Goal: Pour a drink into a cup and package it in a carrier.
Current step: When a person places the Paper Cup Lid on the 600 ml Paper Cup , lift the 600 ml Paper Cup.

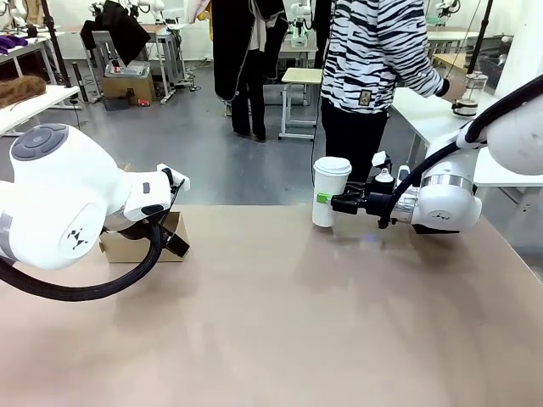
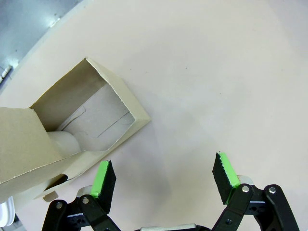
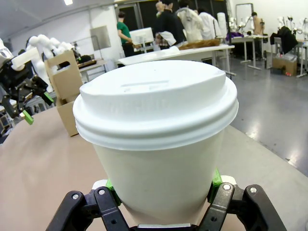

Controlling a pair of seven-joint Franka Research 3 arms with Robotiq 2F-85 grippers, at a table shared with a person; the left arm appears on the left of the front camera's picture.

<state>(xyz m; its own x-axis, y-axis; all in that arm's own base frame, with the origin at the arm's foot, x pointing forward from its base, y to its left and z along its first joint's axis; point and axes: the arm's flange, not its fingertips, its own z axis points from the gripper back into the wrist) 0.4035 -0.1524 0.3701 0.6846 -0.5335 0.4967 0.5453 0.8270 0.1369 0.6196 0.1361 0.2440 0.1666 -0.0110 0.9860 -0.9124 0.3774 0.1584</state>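
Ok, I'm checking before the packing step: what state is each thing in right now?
cup: upright, lid on, gripped at its sides.
carrier: on the table, no cup in the compartment that shows.
left end effector: open, holding nothing, beside the carrier.
right end effector: shut on the cup.

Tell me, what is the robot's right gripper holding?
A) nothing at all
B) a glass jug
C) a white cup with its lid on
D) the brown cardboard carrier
C: the right gripper is shut on the sides of the white cup, and the lid sits on top of the cup.
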